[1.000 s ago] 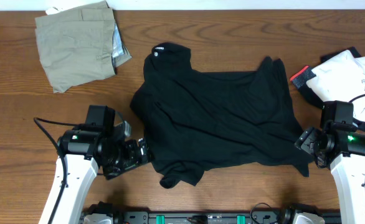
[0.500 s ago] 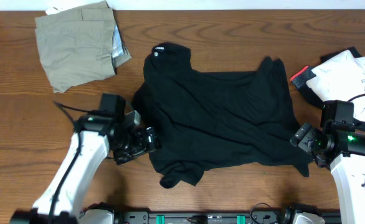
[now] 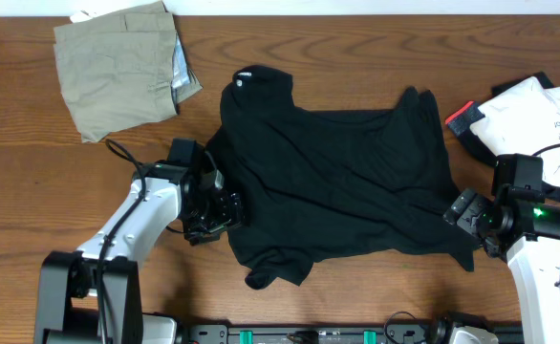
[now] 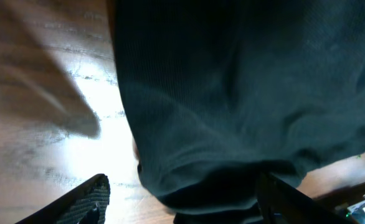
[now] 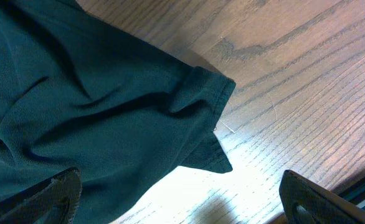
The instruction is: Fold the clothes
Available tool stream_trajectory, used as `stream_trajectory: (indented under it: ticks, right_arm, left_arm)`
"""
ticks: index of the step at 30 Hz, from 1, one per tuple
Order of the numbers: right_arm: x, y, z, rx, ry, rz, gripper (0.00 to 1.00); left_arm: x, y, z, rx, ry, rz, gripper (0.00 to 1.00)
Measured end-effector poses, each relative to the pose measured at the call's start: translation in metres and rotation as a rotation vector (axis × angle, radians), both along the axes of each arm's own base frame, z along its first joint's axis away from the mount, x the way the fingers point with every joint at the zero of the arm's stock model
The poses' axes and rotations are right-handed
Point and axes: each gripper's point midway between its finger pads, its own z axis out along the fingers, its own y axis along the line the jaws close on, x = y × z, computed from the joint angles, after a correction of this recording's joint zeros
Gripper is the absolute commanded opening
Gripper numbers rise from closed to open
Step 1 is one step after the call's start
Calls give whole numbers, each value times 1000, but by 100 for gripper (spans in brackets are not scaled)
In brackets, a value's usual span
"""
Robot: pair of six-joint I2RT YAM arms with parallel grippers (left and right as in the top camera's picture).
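Observation:
The black T-shirt [image 3: 337, 191] lies spread and rumpled across the middle of the table, collar at the far left. My left gripper [image 3: 226, 212] is at its left hem. In the left wrist view the hem [image 4: 220, 180] bulges between my spread fingers [image 4: 89, 200], and the left finger stands apart from the cloth on bare wood. My right gripper [image 3: 462, 212] is open at the shirt's near right corner. In the right wrist view that corner [image 5: 210, 155] lies between the wide jaws, with one finger [image 5: 55, 194] over the fabric.
A folded khaki-olive piece [image 3: 118, 67] lies at the far left. A white printed top [image 3: 533, 119] rests on a black garment with red-white trim [image 3: 463, 118] at the right edge, just behind my right arm. Bare wooden table [image 3: 337, 48] surrounds the shirt.
My left arm has swung away from the front edge and to the right, bringing its gripper onto the shirt's left hem, and its jaws have narrowed a little. The right gripper has stayed in place.

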Motion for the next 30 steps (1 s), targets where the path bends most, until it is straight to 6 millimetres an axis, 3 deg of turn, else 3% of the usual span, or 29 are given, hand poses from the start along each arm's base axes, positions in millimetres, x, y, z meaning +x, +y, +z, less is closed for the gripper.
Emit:
stream_trajectory:
  ticks: [7,30]
  right_arm:
    - [0,0,0,1,-1,0,99]
    - [0,0,0,2,0,1,99]
  left_arm:
    - [1,0,-4,1,9,0,69]
    - [8,-1,-11,-4,-26,17,67]
